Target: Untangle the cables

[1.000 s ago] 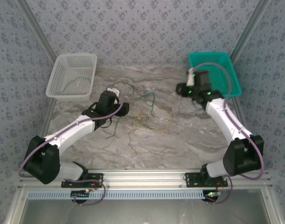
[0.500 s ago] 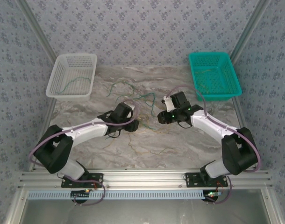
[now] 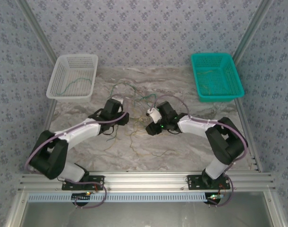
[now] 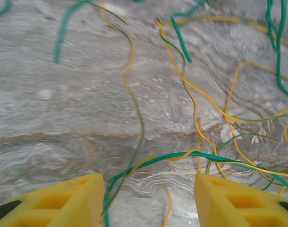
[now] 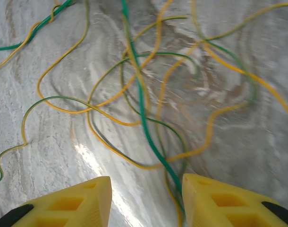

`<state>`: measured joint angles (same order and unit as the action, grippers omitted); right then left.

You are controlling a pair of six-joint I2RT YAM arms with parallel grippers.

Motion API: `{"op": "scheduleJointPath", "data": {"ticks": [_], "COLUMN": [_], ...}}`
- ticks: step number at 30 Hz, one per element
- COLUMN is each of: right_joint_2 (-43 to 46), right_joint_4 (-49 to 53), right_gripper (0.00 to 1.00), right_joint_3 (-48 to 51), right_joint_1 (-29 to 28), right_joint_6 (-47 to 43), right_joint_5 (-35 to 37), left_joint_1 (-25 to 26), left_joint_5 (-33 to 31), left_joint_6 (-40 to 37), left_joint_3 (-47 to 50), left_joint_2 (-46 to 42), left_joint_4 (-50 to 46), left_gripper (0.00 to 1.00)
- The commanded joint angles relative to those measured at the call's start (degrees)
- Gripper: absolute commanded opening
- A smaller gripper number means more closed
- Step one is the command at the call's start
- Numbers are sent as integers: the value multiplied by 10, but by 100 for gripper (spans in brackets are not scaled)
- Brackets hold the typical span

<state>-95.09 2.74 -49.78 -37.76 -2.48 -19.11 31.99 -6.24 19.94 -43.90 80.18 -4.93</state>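
Left gripper (image 4: pixel 148 191) hangs low over the table (image 3: pixel 191 146) with its yellow fingers (image 4: pixel 59 198) parted, grasping nothing. In the left wrist view a green cable (image 4: pixel 182 155), twisted with a yellow one, crosses the gap from 9 to 3 o'clock. Our right gripper (image 5: pixel 146 191) is likewise spread and empty. A green strand (image 5: pixel 143 118) runs down from 12 o'clock toward the inner edge of its finger at 5 o'clock; we cannot tell whether it touches that finger.

From above, the cables (image 3: pixel 148 98) lie in a loose tangle at the middle of the table, between the two wrists, with stray loops trailing toward 6 o'clock. The white basket (image 3: pixel 68 98) sits at 10 o'clock with a bit of green wire in it. The teal basket (image 3: pixel 222 97) sits at 2 o'clock with what look like yellowish pieces.

We judge the step in hand to be the reach for a pick: both arms are at the tangle, each lined up on a green length, neither clamped yet. Sorting looks partly done, with most of the pile left.

The next move calls for us to settle each pair of fingers around one strand alone, leaving out the yellow wound about it. Then we would pinch firmly and draw the two hands apart slowly, so the loops slide free and do not cinch into a knot.
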Motion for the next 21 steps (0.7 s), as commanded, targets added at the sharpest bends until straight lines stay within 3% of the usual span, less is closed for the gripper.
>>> {"op": "scheduleJointPath", "data": {"ticks": [1, 10, 12, 21], "right_joint_2": [-22, -92, -101, -95], "right_joint_4": [-39, -29, -24, -1], "right_gripper": [44, 33, 25, 10], "right_joint_3": [-20, -77, -87, -99], "right_joint_1": [-11, -28, -28, -35], "right_joint_6": [-28, -38, -40, -48], "right_joint_5": [18, 52, 56, 53], "left_joint_1": [-9, -17, -17, -25], "left_joint_5": [-4, -12, -17, -25], "left_joint_6": [27, 38, 41, 36], "left_joint_3": [20, 60, 63, 61], "left_joint_2": [-57, -97, -99, -106], "left_joint_4": [40, 33, 34, 37], "left_gripper": [54, 56, 56, 57]}}
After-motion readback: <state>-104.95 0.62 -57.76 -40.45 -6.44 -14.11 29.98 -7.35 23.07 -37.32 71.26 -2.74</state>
